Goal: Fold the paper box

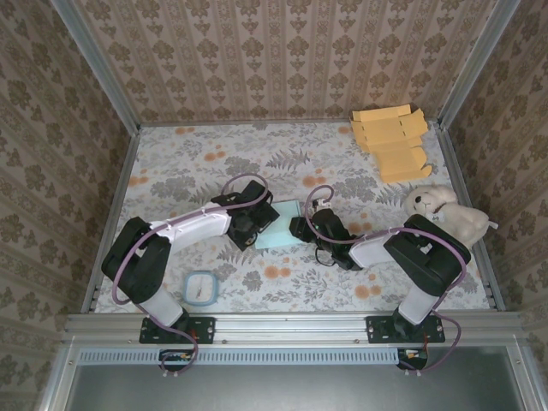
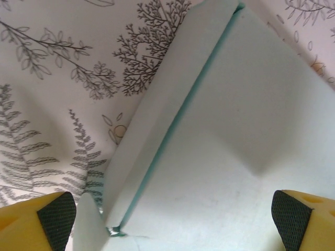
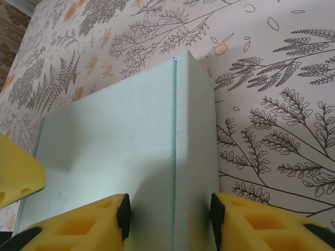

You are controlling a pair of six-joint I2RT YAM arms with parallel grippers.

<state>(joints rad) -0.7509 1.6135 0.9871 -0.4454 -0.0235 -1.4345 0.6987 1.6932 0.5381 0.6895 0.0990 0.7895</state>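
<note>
The paper box, pale teal, lies flat in the middle of the table between both arms. My left gripper is at its left side. In the left wrist view this gripper stands wide open over the box, with one dark pad at each lower corner and neither touching it. My right gripper is at the box's right side. In the right wrist view it straddles the narrow side strip of the box. One pad is over the flat panel and the other is at the strip's outer edge. Whether they squeeze is unclear.
A stack of flat tan cardboard blanks lies at the back right. A cream plush toy sits by the right arm. A small white, blue-rimmed object lies near the front left. Walls enclose the table on three sides, and a metal rail runs along the front.
</note>
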